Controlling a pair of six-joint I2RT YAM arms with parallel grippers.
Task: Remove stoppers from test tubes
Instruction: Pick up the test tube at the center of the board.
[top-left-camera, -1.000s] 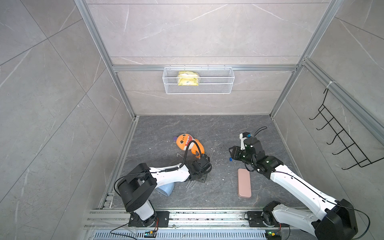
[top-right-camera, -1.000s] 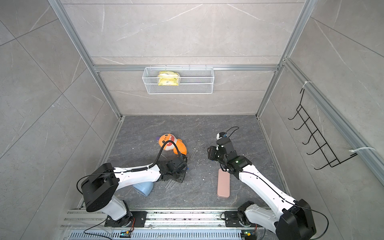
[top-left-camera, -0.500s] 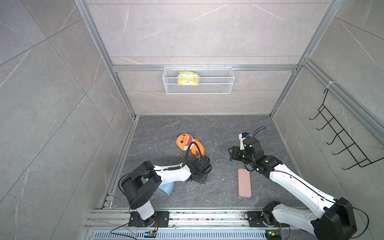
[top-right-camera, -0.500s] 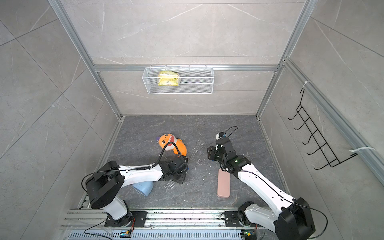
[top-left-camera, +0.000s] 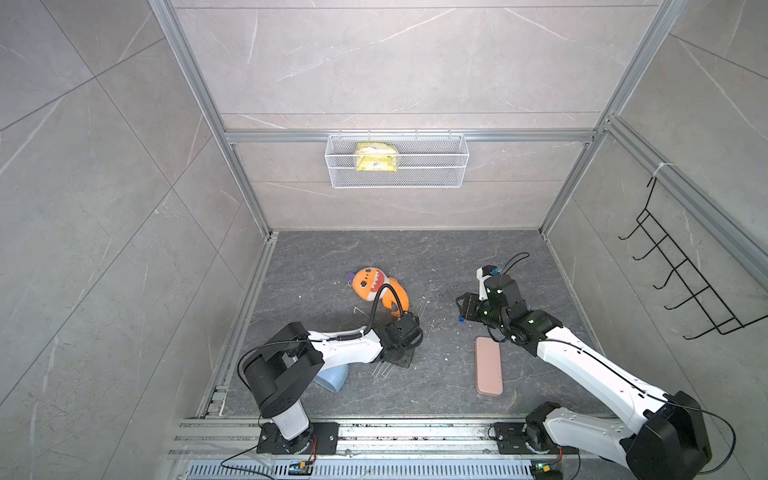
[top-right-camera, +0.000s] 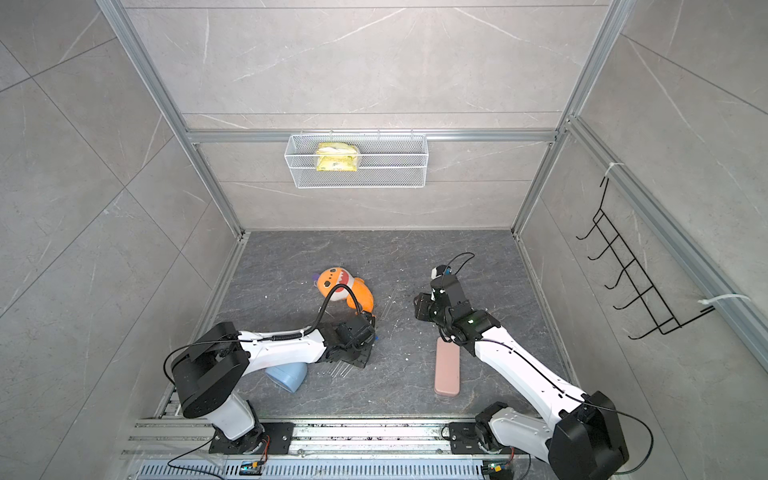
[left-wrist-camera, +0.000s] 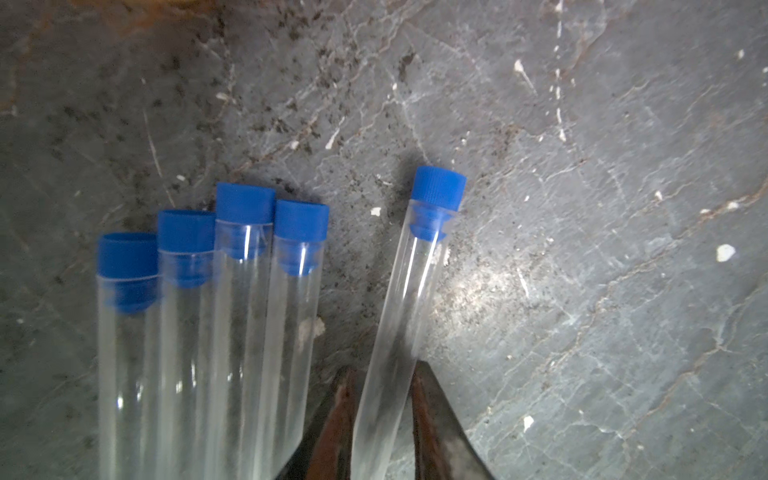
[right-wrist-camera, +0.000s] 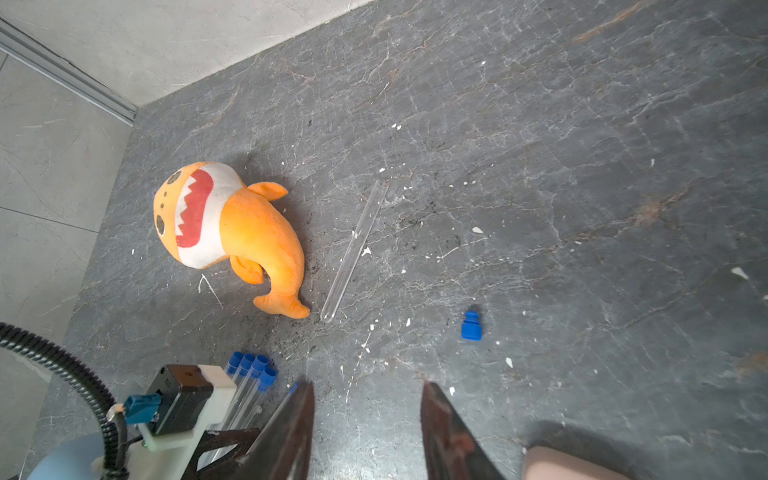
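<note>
— Nearest the rail (top-left-camera: 374, 432)?
— Pale blue cup (top-left-camera: 332, 378) on its side beneath the left arm (top-left-camera: 345, 349); pink case (top-left-camera: 489, 365) flat on the floor (top-left-camera: 415, 266) beside the right arm (top-left-camera: 582, 365).
— Then the left gripper (left-wrist-camera: 383, 368)?
— Narrowed onto one test tube (left-wrist-camera: 399, 311), a finger against each side, blue stopper (left-wrist-camera: 438, 189) plugged into the tube's mouth. Just beside, four more stoppered tubes (left-wrist-camera: 232, 332) lying side by side, touching one another, ends lined up roughly.
— And the right gripper (right-wrist-camera: 368, 383)?
— Parted, nothing between the fingers, hanging above bare floor past the pink case.
— Farther out?
— One loose stopper (right-wrist-camera: 471, 326) alone on the floor, near the right gripper, well apart from every tube. Beyond, a bare tube (right-wrist-camera: 353, 253), unplugged, lying flat just beside the tail of an orange shark plush (right-wrist-camera: 232, 224).
— At the back?
— White wire basket (top-left-camera: 436, 174) hung on the wall, yellow packet (top-left-camera: 376, 157) inside; black hook rack (top-left-camera: 685, 286) on the wall to the right. White crumbs (left-wrist-camera: 725, 252) scattered over the grey floor throughout.
</note>
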